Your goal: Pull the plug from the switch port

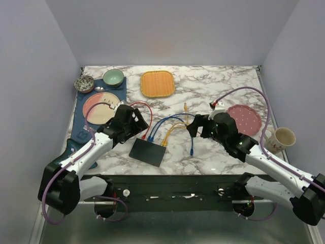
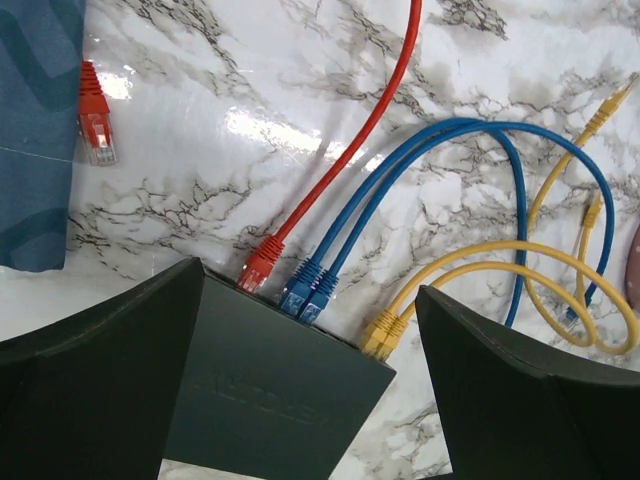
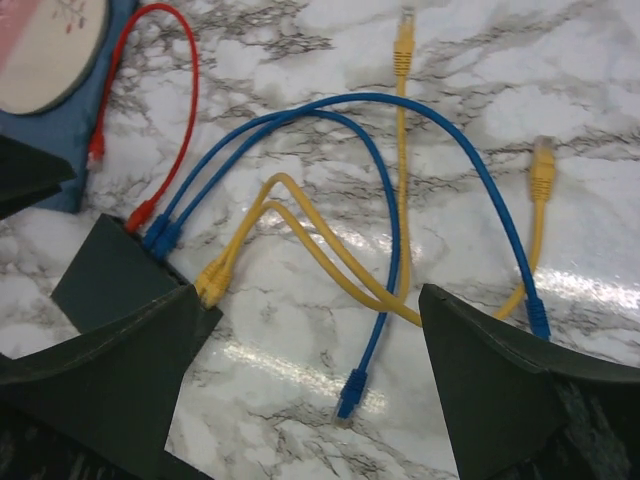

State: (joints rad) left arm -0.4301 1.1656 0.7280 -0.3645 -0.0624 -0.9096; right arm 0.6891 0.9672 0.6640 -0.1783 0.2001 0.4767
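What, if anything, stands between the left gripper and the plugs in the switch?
Nothing visible does. The left gripper is open over the switch, its fingers either side; the red plug, two blue plugs and two yellow plugs sit in the ports unobstructed between them.

The switch (image 2: 270, 390) runs off the left wrist view's bottom edge, its lettering, perhaps a logo, unreadable

We record:
- table (image 2: 300, 130): marble-pattern top, smooth, glossy, with bright glare.
- switch (image 2: 270, 390): matt black casing, smooth, with faint raised lettering.
- red cable (image 2: 370, 120), blue cables (image 2: 430, 140), yellow cables (image 2: 500, 250): smooth plastic sheaths, slight sheen.
- loose red plug (image 2: 95, 125): clear plastic tip.
- mat (image 2: 35, 150): dull blue, which we take for cloth.
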